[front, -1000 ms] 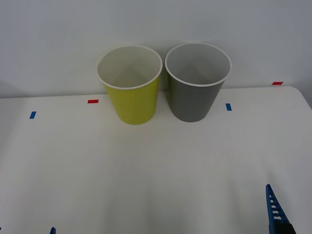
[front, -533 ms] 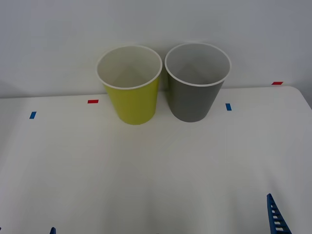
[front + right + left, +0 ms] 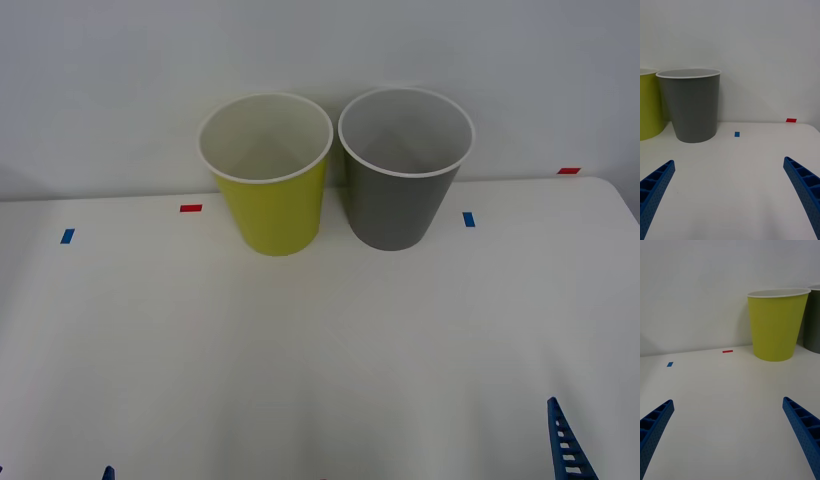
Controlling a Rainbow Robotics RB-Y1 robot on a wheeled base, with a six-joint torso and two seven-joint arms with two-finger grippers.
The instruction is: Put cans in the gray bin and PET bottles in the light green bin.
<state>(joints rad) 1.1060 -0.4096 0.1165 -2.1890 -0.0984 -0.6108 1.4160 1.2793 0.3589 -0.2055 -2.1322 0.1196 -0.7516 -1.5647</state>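
1. The light green bin (image 3: 267, 175) stands upright at upper centre of the front view, on the white worktop (image 3: 320, 340).
2. The gray bin (image 3: 403, 168) stands just beside it, to its right.
3. The right gripper (image 3: 730, 195) sits at the lower right edge, jaws spread wide, holding nothing.
4. The left gripper (image 3: 728, 435) sits at the lower left edge, jaws likewise wide and empty.
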